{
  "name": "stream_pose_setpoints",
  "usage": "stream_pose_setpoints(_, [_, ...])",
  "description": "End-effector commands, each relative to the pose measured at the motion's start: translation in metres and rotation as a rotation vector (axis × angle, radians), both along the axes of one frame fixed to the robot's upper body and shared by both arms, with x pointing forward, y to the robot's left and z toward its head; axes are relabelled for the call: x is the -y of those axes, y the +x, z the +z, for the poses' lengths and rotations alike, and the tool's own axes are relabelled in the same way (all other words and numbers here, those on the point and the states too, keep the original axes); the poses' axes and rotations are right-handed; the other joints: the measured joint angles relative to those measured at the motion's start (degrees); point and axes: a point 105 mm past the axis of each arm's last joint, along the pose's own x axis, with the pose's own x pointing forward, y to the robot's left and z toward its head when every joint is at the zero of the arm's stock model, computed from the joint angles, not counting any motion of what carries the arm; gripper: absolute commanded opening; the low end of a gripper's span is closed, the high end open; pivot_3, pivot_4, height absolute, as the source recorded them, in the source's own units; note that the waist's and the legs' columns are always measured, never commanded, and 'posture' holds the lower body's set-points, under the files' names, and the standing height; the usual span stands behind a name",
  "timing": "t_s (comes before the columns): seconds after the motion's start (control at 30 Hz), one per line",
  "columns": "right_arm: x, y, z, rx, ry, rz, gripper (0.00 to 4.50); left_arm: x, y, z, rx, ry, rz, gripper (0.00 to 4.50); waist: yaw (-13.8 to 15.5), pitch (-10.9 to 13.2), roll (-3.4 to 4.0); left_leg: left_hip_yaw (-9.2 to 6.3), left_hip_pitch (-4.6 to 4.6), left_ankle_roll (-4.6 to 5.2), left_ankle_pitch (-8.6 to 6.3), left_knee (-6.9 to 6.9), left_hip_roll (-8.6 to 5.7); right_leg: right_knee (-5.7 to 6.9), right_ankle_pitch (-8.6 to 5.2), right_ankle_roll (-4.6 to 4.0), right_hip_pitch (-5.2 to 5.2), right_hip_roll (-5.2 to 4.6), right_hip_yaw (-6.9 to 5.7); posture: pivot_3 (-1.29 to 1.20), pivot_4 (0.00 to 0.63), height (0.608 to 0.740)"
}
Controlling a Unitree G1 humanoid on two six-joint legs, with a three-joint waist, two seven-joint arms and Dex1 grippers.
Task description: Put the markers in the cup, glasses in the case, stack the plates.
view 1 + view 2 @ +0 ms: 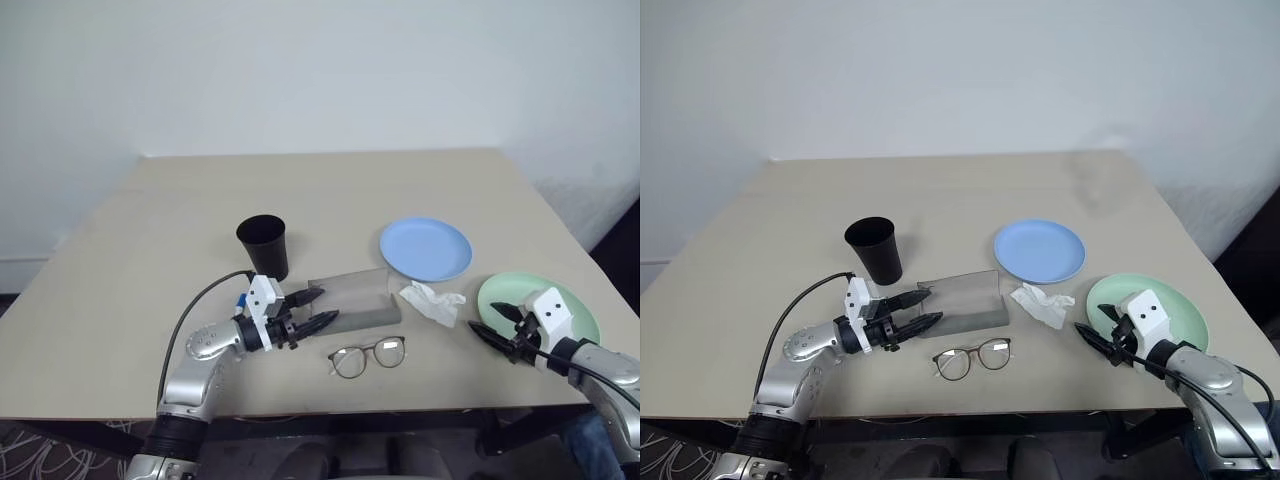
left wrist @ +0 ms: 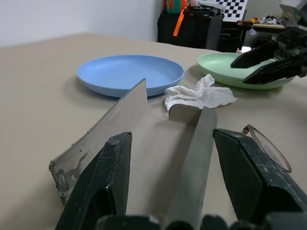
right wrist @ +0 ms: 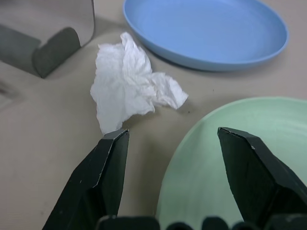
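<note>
The grey case lies mid-table with its opaque lid raised. My left gripper is open and level, with its fingers on either side of the case's left end. The wire-framed glasses rest on the table just in front of the case. The black cup stands upright behind my left hand. The light blue plate and the mint green plate lie apart on the right. My right gripper is open and tilted down at the green plate's near-left rim. The markers are hidden.
A crumpled white tissue lies between the case, the blue plate and the green plate. The green plate sits close to the table's right front edge. Bare tabletop stretches behind the cup and plates.
</note>
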Motion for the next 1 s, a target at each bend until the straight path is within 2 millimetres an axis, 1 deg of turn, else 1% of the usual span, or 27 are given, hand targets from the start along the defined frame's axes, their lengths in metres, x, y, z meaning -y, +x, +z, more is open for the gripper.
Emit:
stream_pose_setpoints(0.03, [-0.007,0.002,0.000,0.019,-0.027,0.001,3.19,0.004,0.001,0.016,0.066,-0.014,-0.008,2.80,-0.01,0.00,0.00,-0.01,0.00,0.00,0.00,0.00,0.00,0.00,0.00,0.00,0.00,0.00,0.00,0.00,0.000,0.740])
stream_pose_setpoints(0.1, [-0.010,0.003,-0.005,0.015,-0.035,-0.003,3.19,0.004,0.001,0.016,0.069,-0.013,-0.002,2.80,-0.01,0.00,-0.01,0.00,0.00,0.00,0.00,0.00,0.00,0.00,0.00,0.00,0.00,0.00,0.00,0.00,0.000,0.740])
stream_pose_setpoints(0.23, [-0.007,0.008,-0.007,0.024,-0.053,-0.043,3.19,0.004,0.001,0.016,0.070,-0.010,0.000,2.80,-0.01,0.00,0.00,0.00,0.01,-0.03,-0.02,0.00,0.00,0.00,0.00,0.00,0.00,0.00,0.00,0.00,0.000,0.740])
stream_pose_setpoints(0.27, [-0.006,0.008,-0.007,0.024,-0.057,-0.048,3.02,0.004,0.001,0.016,0.071,-0.009,0.000,2.83,-0.01,0.00,0.00,0.00,0.00,-0.02,-0.01,0.00,0.00,0.00,0.00,0.00,0.00,0.00,0.00,0.00,0.000,0.740])
stream_pose_setpoints(0.37, [-0.004,0.010,-0.008,0.029,-0.076,-0.063,2.27,0.005,0.002,0.016,0.072,-0.007,0.000,2.84,-0.01,-0.01,-0.03,-0.01,0.01,-0.01,-0.01,0.00,0.00,0.00,0.00,0.00,0.01,0.00,-0.01,0.00,0.000,0.740])
stream_pose_setpoints(0.43, [-0.003,0.012,-0.006,0.036,-0.077,-0.069,1.58,0.005,0.002,0.016,0.074,-0.005,-0.001,2.84,-0.03,-0.01,-0.04,0.00,0.01,-0.01,-0.01,0.00,0.00,0.00,0.00,0.00,0.01,0.00,0.00,0.00,0.000,0.740])
stream_pose_setpoints(0.47, [-0.004,0.012,-0.004,0.040,-0.076,-0.071,1.13,0.005,0.002,0.016,0.075,-0.005,-0.001,2.84,-0.03,-0.01,-0.04,0.01,0.01,-0.02,-0.01,0.01,0.00,0.00,0.00,0.00,0.01,0.00,0.00,0.00,0.000,0.740])
stream_pose_setpoints(0.53, [-0.004,0.013,-0.002,0.047,-0.077,-0.072,0.46,0.005,0.003,0.016,0.076,-0.004,-0.001,2.84,-0.04,-0.02,-0.11,0.05,0.04,-0.03,-0.01,0.02,0.02,0.00,0.00,0.00,0.03,0.00,0.00,0.00,0.000,0.740])
stream_pose_setpoints(0.57, [-0.004,0.014,-0.001,0.051,-0.080,-0.072,0.17,0.005,0.003,0.016,0.076,-0.004,-0.001,2.84,-0.04,-0.02,-0.14,0.07,0.04,-0.07,-0.04,0.04,0.04,0.00,0.00,0.00,0.04,0.00,-0.01,0.00,0.000,0.740])
stream_pose_setpoints(0.6, [-0.003,0.014,0.000,0.056,-0.086,-0.072,0.02,0.005,0.003,0.016,0.077,-0.004,-0.001,2.84,-0.06,-0.01,-0.15,0.09,0.04,-0.10,-0.05,0.08,0.06,0.00,-0.01,-0.01,0.04,0.00,-0.02,0.00,0.000,0.740])
stream_pose_setpoints(0.87, [-0.001,0.017,0.011,0.088,-0.119,-0.070,0.02,0.005,0.003,0.013,0.074,-0.004,-0.002,2.84,-0.04,0.00,-0.14,0.15,0.03,-0.16,-0.09,0.12,0.10,0.00,0.00,0.00,0.03,-0.01,-0.05,0.00,0.000,0.740])
stream_pose_setpoints(1.0, [0.000,0.022,0.017,0.115,-0.140,-0.081,0.02,0.004,0.003,0.012,0.074,-0.004,0.002,2.84,-0.02,0.00,-0.13,0.14,0.01,-0.05,-0.04,0.12,0.09,0.00,0.01,0.02,0.01,-0.01,-0.05,0.00,0.000,0.740])
